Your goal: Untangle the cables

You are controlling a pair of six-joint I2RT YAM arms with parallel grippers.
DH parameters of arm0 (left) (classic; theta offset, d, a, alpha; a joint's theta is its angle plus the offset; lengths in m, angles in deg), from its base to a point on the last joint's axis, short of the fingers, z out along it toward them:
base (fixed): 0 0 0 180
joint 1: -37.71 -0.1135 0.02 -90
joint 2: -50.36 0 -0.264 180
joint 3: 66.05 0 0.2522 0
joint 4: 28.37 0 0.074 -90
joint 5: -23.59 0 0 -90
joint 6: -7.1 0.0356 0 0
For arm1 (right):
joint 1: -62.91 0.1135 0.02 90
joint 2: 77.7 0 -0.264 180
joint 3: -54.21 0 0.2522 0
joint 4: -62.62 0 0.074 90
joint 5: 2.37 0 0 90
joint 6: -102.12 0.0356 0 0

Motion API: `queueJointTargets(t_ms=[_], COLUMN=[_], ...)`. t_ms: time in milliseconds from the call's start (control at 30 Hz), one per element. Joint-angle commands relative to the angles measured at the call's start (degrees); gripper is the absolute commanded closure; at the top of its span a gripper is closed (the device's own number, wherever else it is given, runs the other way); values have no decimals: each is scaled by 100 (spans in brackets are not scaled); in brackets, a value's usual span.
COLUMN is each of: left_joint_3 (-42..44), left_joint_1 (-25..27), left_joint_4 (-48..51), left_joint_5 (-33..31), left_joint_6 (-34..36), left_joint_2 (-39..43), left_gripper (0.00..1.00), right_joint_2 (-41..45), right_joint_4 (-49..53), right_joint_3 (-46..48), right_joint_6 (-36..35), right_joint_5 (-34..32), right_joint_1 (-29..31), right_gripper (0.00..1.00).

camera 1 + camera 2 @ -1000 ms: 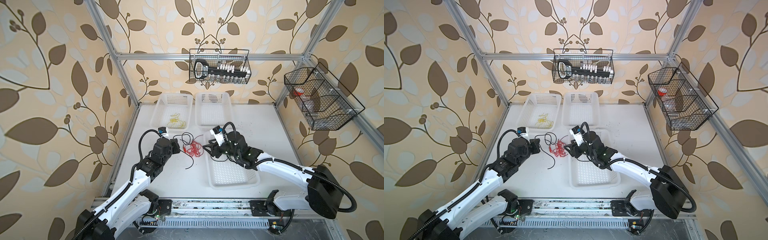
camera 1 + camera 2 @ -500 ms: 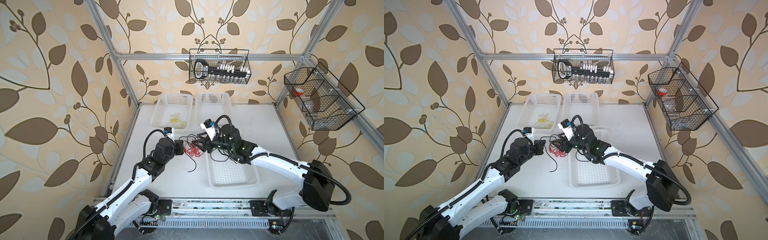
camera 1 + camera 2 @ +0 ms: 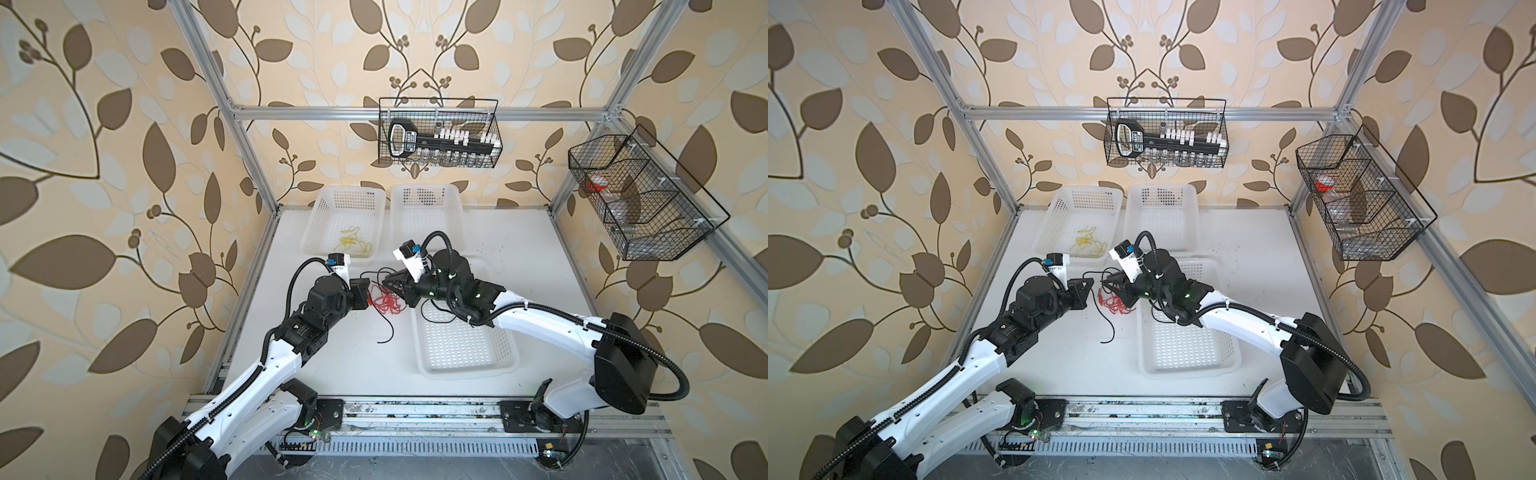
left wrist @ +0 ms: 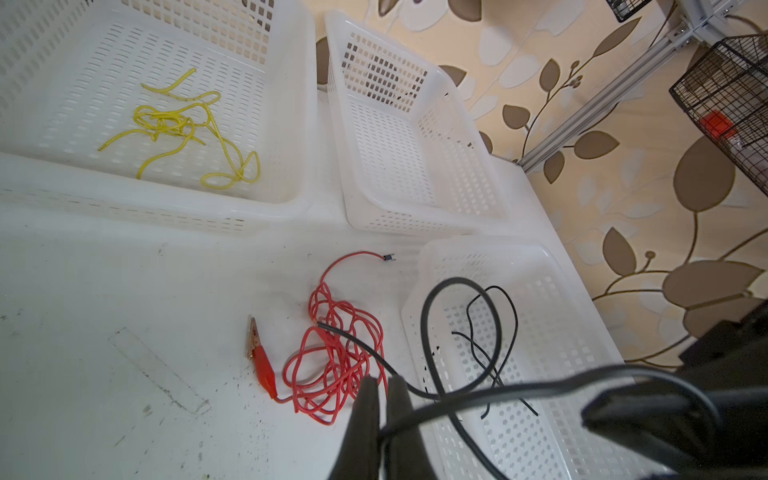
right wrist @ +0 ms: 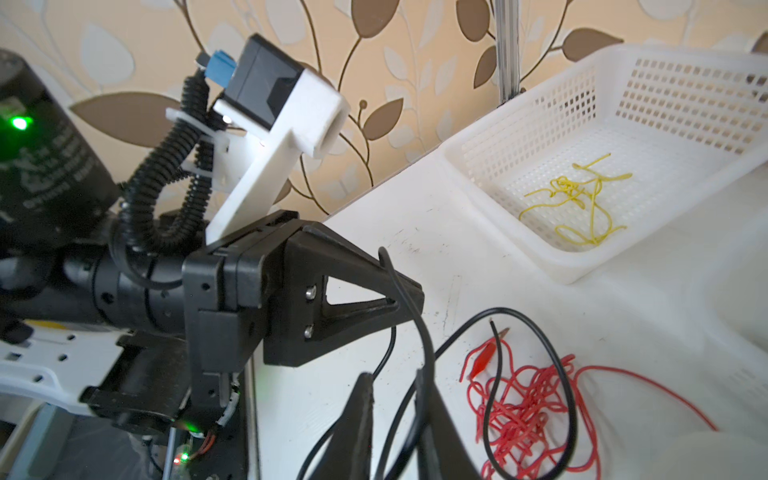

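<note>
A: Start big. What's on the white table [image 3: 340,357]?

B: Three white perforated baskets. Take the near basket [image 3: 465,353] as the marker. Beyond it stands an empty basket [image 3: 1158,216]. Beyond it and to the left is the far-left basket [image 3: 320,224], where the yellow cable [image 4: 183,124] lies alone, loosely coiled. Two black wire racks [image 3: 440,133] hang on the walls, well apart from the work.

A: And the grippers?

B: Both hover just left of the near basket, tips facing each other. The left gripper [image 4: 382,386] has its jaws pressed together, pinching the black cable [image 4: 457,279]. The right gripper [image 5: 394,374] has black strands running between its fingers. A narrow gap shows there, so I cannot tell whether it pinches.

A: Where are the other cables?

B: The red cable [image 3: 386,301] lies bunched on the table just beside the near basket's left wall. The black cable loops over it, and a thin black strand lies inside the near basket.

A: Which step is this?

B: By my reading, freeing black from red, with yellow already sorted. The next move calls for a firm second grip, then drawing the black loop up and toward the near basket while the red bunch stays down.

A: What's in the way?

B: The red coils could ride along with the black. The red alligator clip [image 4: 262,361], on the bunch's side away from the near basket, might snag. The fingertips are also close enough to knock together.
</note>
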Motion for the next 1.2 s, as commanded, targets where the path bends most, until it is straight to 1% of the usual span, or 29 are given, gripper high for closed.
queueJointTargets(t_ms=[0, 67, 133, 167, 233, 400, 467, 533, 600, 700, 800, 1000, 1100, 1167], left_joint_3=[19, 24, 34, 25, 22, 36, 28, 3, 1, 18, 69, 141, 162, 163], left_joint_1=[63, 59, 64, 61, 61, 63, 59, 63, 62, 59, 64, 62, 63, 63], left_joint_4=[-306, -315, -317, -307, -273, -271, -258, -228, -201, -183, -165, -121, -70, -43], left_joint_5=[78, 80, 75, 51, -4, -49, -62, -74, -97, -150, -233, -432, -535, -557], left_joint_6=[-18, -10, -9, -5, 18, 48, 76, 94, 97, 105, 117, 93, 53, 50], left_joint_2=[75, 83, 95, 105, 133, 188, 191, 191, 199, 232, 243, 158, 90, 47], left_gripper=[100, 99, 92, 86, 78, 50, 47, 40, 29, 18, 11, 2, 1, 1], right_joint_2=[3, 49, 116, 168, 288, 695, 875, 1107, 1352, 1720, 2091, 2735, 2985, 3133], right_joint_4=[-57, -48, -36, -30, -39, -53, -110, -222, -278, -288, -285, 40, 318, 389], right_joint_3=[-182, -161, -138, -117, -47, 136, 245, 373, 516, 708, 894, 1179, 1295, 1392], right_joint_6=[-70, -103, -151, -182, -248, -392, -385, -331, -274, -259, -251, -388, -514, -486], right_joint_5=[-11, -23, -39, -83, -198, -509, -582, -617, -689, -861, -971, -1287, -1604, -1635], right_joint_1=[20, 20, 22, 20, 15, -4, -71, -184, -331, -555, -796, -1178, -1215, -1262], right_gripper=[93, 98, 100, 100, 100, 100, 100, 100, 100, 100, 100, 100, 100, 100])
